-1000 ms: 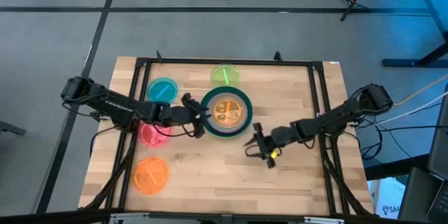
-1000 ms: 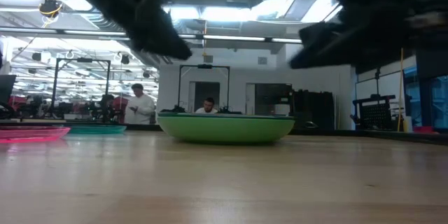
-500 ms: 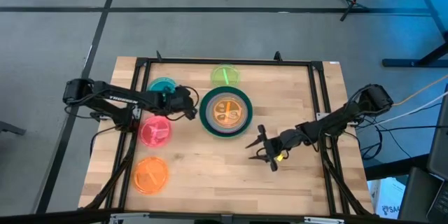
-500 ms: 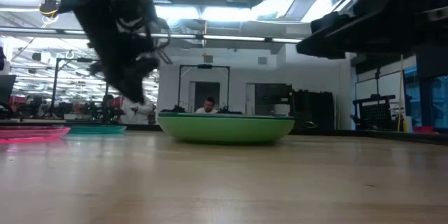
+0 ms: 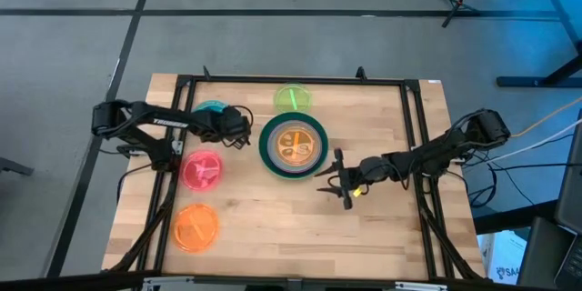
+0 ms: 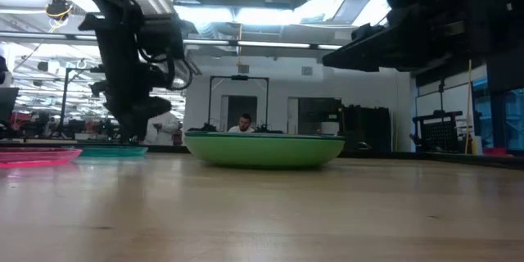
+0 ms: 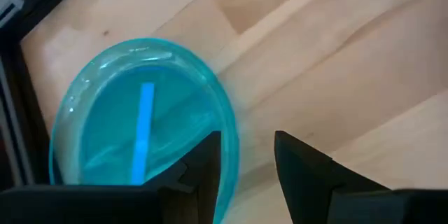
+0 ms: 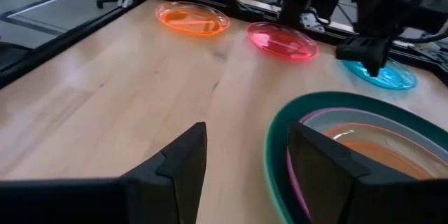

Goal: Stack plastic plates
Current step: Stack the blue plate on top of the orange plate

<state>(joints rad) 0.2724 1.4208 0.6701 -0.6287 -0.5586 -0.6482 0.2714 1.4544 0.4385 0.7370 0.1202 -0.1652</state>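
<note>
A stack of plates (image 5: 293,145) sits mid-table: a dark green plate at the bottom, with magenta, grey and orange ones nested inside (image 8: 350,140). Four translucent plates lie singly: blue (image 5: 209,112), lime (image 5: 292,98), red (image 5: 202,170) and orange (image 5: 195,227). My left gripper (image 5: 238,127) is open and low at the blue plate's right edge (image 7: 248,157). One finger stands over the plate and one over the bare wood. My right gripper (image 5: 335,180) is open and hovers at the stack's near-right side (image 8: 245,161). My left gripper comes down from above at the blue plate's right rim (image 7: 227,122), one finger (image 7: 203,171) inside the rim and the other (image 7: 301,175) outside. The plate lies flat on the table. Whether a finger touches it, I cannot tell.
A black metal frame (image 5: 177,100) runs along the table's left, far and right edges. Bare wood lies near the front edge and to the right of the stack (image 5: 382,236). The low view shows the stack (image 6: 264,149) and people in the room behind.
My left gripper has moved from the stack's left edge toward the table's far-left, over the blue plate, and dropped close to the table. My right gripper has shifted a little toward the stack. The plates have stayed where they were.
</note>
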